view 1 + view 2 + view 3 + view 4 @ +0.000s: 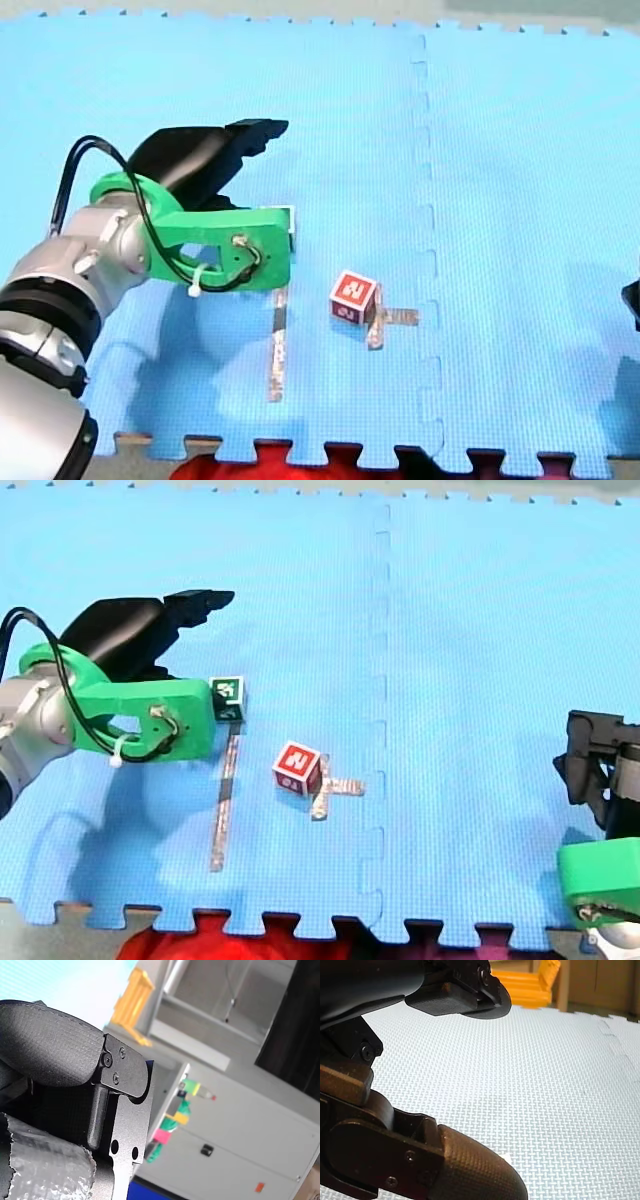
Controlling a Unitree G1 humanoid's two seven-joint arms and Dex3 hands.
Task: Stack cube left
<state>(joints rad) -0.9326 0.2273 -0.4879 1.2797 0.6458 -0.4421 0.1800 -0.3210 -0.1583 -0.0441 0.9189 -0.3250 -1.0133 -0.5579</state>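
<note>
A red cube (352, 296) with a white marker on top sits on the blue mat, touching a short cross of silver tape (388, 319). A green cube (229, 692) stands at the far end of a long tape strip (223, 805), right beside my left arm's green wrist bracket (215, 245), which partly hides it in the first head view. My left hand (252, 135) reaches out above the mat beyond and left of the green cube, holding nothing. My right hand (598, 768) is at the right edge, far from both cubes. In the second wrist view, black fingers (470, 1170) hover over bare mat.
The blue foam mat (500, 150) has a jigsaw seam running front to back just right of the red cube. Its front edge is toothed, with red cloth (300, 468) below. The first wrist view looks out at grey cabinets and a yellow object in the room.
</note>
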